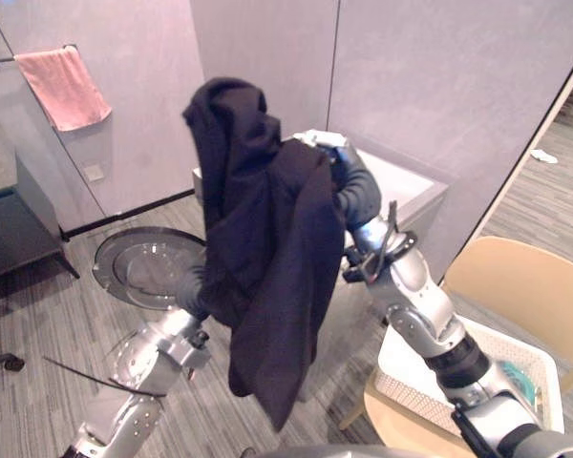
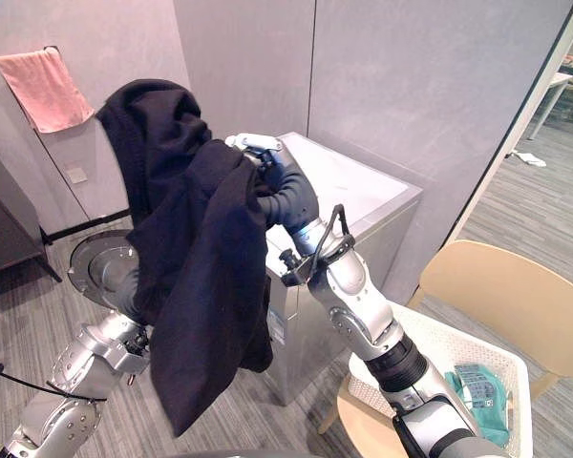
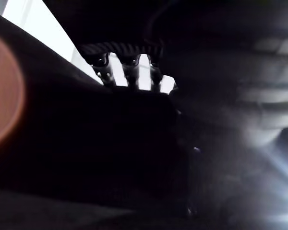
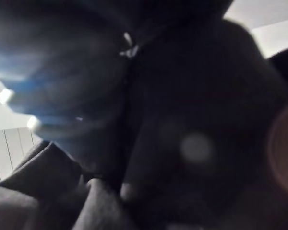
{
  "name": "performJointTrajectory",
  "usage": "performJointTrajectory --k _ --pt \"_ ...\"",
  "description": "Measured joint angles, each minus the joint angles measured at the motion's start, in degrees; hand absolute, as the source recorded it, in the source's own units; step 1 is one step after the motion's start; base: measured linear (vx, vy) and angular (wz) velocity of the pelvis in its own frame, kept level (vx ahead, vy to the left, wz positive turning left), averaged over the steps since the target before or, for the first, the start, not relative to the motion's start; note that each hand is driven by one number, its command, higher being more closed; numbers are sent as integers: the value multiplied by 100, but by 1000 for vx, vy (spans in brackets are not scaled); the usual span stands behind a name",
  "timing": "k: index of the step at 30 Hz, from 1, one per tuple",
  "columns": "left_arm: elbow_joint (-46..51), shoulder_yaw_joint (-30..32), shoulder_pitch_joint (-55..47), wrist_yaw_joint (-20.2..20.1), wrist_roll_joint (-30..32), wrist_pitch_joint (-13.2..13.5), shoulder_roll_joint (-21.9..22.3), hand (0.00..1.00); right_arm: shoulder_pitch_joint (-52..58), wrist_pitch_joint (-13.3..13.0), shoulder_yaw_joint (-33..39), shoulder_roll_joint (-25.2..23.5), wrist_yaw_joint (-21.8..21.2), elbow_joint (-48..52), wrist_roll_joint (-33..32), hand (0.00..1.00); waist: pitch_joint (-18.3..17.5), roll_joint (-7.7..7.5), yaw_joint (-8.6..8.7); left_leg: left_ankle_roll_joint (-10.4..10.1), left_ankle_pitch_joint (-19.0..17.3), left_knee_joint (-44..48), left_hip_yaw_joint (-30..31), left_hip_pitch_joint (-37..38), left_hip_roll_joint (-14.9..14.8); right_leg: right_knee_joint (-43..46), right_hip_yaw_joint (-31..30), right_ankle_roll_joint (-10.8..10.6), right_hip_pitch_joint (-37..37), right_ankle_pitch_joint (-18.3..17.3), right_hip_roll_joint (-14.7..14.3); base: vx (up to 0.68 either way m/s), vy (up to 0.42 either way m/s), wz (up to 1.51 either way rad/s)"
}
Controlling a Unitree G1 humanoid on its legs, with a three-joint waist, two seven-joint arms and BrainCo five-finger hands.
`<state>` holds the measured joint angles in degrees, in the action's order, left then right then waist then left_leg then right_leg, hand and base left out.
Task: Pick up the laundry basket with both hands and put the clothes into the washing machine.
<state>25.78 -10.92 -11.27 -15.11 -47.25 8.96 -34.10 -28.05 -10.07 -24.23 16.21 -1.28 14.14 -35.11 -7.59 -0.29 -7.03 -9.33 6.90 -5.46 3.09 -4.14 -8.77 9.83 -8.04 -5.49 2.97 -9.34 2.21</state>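
Note:
A large dark garment hangs in the air in front of me, draped over both raised arms. My right hand is at its upper edge, above the washing machine's corner, with its fingers curled on the cloth. My left hand is buried behind the garment's lower left part, with dark cloth lying over it. The white washing machine stands behind the garment, its round door swung open low on the left. The white laundry basket rests on a chair at the lower right, with a teal item inside.
A tan wooden chair carries the basket at the right. A pink towel hangs on the wall at the far left, above a dark cabinet. Grey wall panels stand close behind the machine.

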Motion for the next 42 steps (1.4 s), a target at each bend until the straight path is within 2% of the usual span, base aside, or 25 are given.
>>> performJointTrajectory --k 5,8,11,19,23,26,29,34,39,40,42 --pt "-186 -32 -8 -28 1 -20 0 0 -356 0 114 -14 17 -319 28 100 86 0 -6 -1 1 0 6 -4 1 -10 6 1 0 0 0 0 0 0" --pt "-294 -329 148 -73 0 -53 -38 0 -453 0 109 -25 23 -409 32 100 99 -12 -19 -1 1 1 9 -11 6 -21 9 2 -1 1 5 0 0 0" --pt "-483 -889 544 -88 0 -108 -122 0 -565 2 67 -105 26 -494 31 100 134 -12 -9 -1 1 1 8 -12 7 -28 9 2 -1 1 5 0 0 0" --pt "-1292 -2442 2491 -21 2 -98 -249 0 -838 37 -406 -230 30 -693 -37 100 151 -29 88 -1 2 1 -6 -11 7 -19 -9 2 11 2 6 0 0 0" --pt "-1776 -2767 3138 170 12 -95 -100 0 -1009 48 -586 -231 38 -866 -84 100 152 -30 195 -1 2 1 -35 -11 7 -6 -40 3 36 2 3 0 0 -3" --pt "-2107 -2715 3439 452 62 -79 161 0 -1017 50 -601 -234 37 -868 -144 100 152 -30 294 -1 2 1 -81 -22 9 0 -110 3 77 2 0 0 -1 -8" --pt "-2260 -2603 3488 658 68 -75 329 0 -1020 50 -598 -224 37 -869 -144 100 152 -30 318 0 2 1 -101 -62 9 12 -145 5 138 5 -5 1 -4 -6" --pt "-2570 -1757 3477 1036 129 28 835 0 -1006 54 -489 -235 28 -888 -141 100 154 -27 312 1 3 2 -77 -80 16 10 -154 6 155 6 -4 2 -1 -1" --pt "-2576 -880 3326 1161 208 225 1205 0 -759 56 -202 -390 -1 -889 -132 100 154 -26 317 1 3 2 -59 -85 22 6 -153 6 156 4 1 0 0 0" --pt "-2575 -699 3192 1178 243 273 1310 100 -665 57 -105 -426 -4 -889 -130 100 154 -26 315 2 3 2 -58 -88 21 6 -152 5 160 4 1 0 0 0" --pt "-2569 -561 3080 1224 279 282 1404 100 -580 58 -35 -458 -2 -890 -127 100 154 -26 314 2 2 1 -54 -96 22 8 -151 5 168 4 1 0 0 0"
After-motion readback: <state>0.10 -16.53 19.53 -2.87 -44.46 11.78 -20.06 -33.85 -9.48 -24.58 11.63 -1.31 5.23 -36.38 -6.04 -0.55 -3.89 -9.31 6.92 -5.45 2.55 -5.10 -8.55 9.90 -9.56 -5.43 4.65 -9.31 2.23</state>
